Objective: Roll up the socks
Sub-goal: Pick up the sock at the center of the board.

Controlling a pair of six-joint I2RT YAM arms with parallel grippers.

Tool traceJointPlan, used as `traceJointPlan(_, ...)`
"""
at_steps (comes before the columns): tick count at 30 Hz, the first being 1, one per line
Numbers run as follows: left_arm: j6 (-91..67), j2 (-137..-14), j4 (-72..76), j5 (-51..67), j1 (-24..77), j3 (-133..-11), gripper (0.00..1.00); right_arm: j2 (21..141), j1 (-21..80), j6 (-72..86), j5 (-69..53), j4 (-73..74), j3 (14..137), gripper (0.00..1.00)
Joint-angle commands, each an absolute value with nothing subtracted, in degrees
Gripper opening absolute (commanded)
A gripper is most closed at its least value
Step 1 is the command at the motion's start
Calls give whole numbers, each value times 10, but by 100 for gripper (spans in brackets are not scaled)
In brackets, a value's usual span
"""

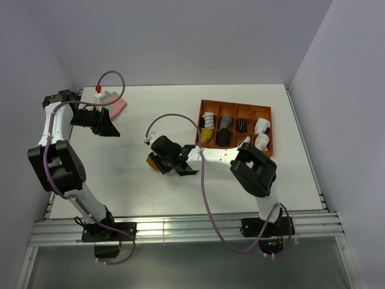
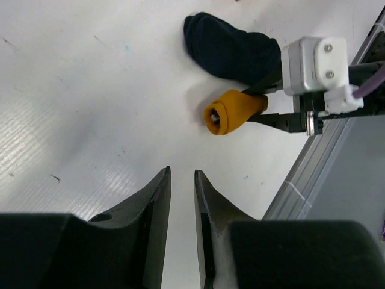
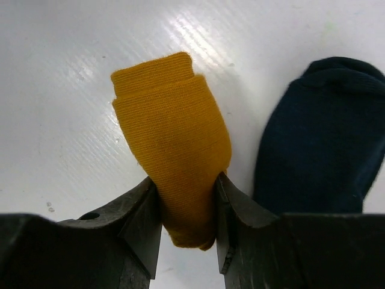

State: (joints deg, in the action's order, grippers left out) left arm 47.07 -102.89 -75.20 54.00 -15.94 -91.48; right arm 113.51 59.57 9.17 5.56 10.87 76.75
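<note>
Roughly halfway, I judge: the mustard sock [image 3: 171, 150] is a tight roll clamped in the right gripper [image 3: 186, 183] on the worktop [image 3: 60, 90], the navy sock [image 3: 319, 138] at its 3 o'clock lies seemingly unrolled, and the left gripper [image 2: 181, 174] hangs empty, barely parted.

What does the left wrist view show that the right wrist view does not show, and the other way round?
Only the left wrist view: the left gripper, jaws narrowly apart and empty, and a metal rail at the edge. Only the right wrist view: the right gripper up close, pressing both sides of the mustard sock. Both: that gripper, the mustard sock and the navy sock beside it.
</note>
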Motion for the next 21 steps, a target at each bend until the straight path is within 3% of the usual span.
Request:
traceJointPlan(1, 454, -992, -735, 554, -161, -906, 28, 1076, 579, 115, 47, 118, 793, 0)
traceJointPlan(9, 432, -950, -728, 550, -165, -896, 28, 1020, 536, 136, 47, 119, 790, 0)
traceJointPlan(21, 413, -889, -722, 565, -165, -895, 29, 955, 391, 159, 175, 182, 816, 0)
